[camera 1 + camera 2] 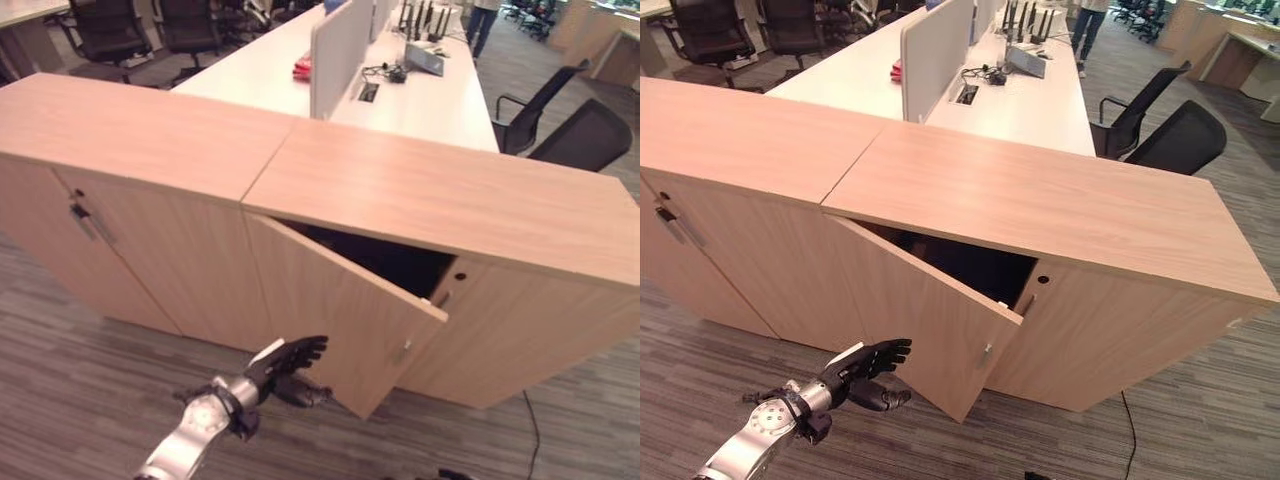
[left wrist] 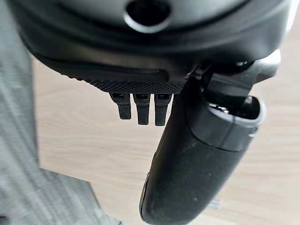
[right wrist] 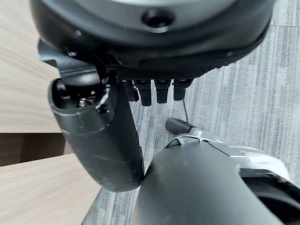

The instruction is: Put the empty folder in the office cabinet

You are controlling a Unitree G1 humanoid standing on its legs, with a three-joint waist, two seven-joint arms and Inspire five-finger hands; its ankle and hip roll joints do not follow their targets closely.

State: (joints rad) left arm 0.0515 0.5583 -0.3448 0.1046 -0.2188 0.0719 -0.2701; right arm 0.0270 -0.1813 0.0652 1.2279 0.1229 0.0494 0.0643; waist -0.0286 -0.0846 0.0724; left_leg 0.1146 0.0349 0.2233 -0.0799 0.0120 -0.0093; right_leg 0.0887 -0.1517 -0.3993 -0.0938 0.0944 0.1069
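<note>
- The office cabinet (image 1: pixel 440 215) stands on the grey carpet (image 1: pixel 70 370) with its left door (image 1: pixel 335 315) swung partly out, a dark gap showing behind the door's top edge.
- I cannot make out a folder anywhere: not on the cabinet top, not in the dark gap, not in either hand.
- The left hand (image 1: pixel 287 366) is just before the open door's lower front, fingers stretched out straight, thumb apart, holding nothing.
- The right hand (image 3: pixel 140 79) hangs over the carpet by the cabinet's wood, fingers straight, empty.
- No readable writing on the cabinet.
- Behind it, a white desk (image 1: pixel 440 100) with a divider panel (image 1: pixel 340 50); black chairs (image 1: pixel 585 135) at the desk's right edge.
</note>
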